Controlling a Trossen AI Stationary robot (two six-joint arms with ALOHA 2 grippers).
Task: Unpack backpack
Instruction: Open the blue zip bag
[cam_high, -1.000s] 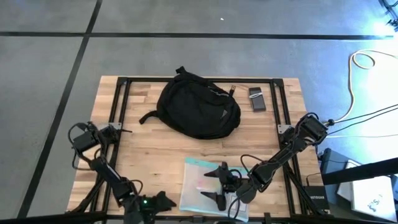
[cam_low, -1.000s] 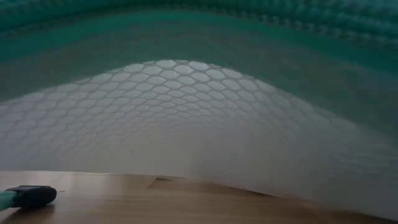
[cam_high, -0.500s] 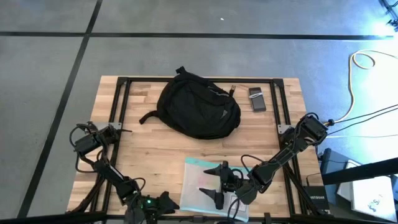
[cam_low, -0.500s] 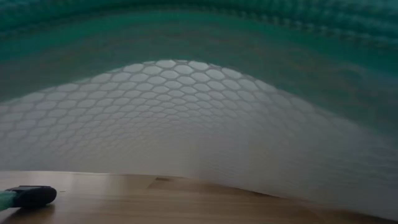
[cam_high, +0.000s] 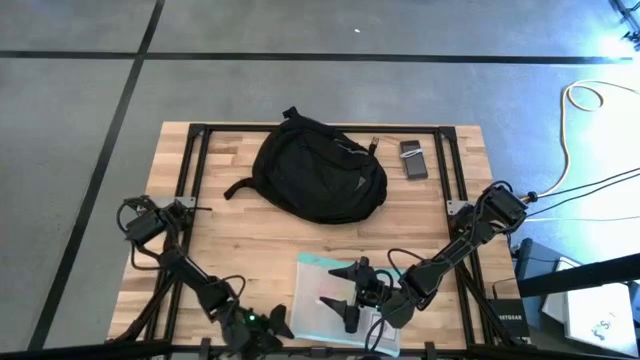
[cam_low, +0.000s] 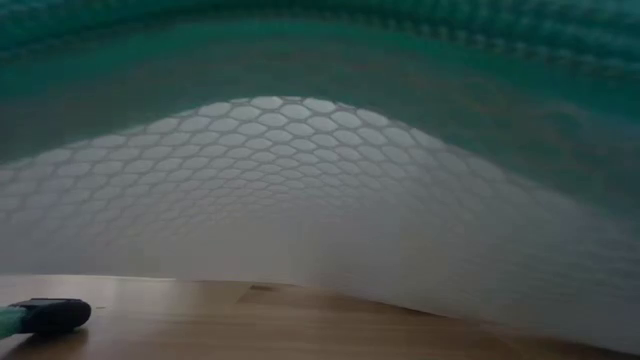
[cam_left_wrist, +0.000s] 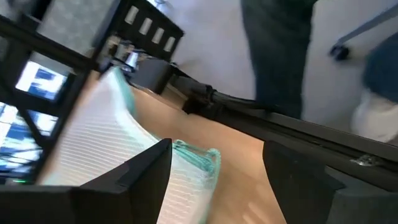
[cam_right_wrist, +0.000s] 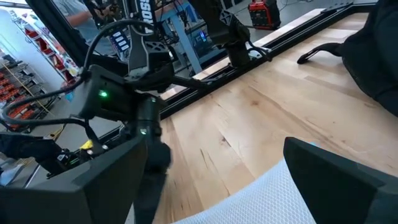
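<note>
Right gripper (cam_high: 347, 294) hangs open above the zip pouch (cam_high: 320, 295), backpack (cam_high: 318, 167) well beyond; a shallow pinch could slip off the pouch's slick mesh.

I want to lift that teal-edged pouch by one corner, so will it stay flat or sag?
The pouch probably sags: it already bows up in a hump in the low view, so its sheet looks thin and flexible. It seems light, lying flat on the table with little bulk. Its smooth translucent skin may be somewhat slippery.
</note>
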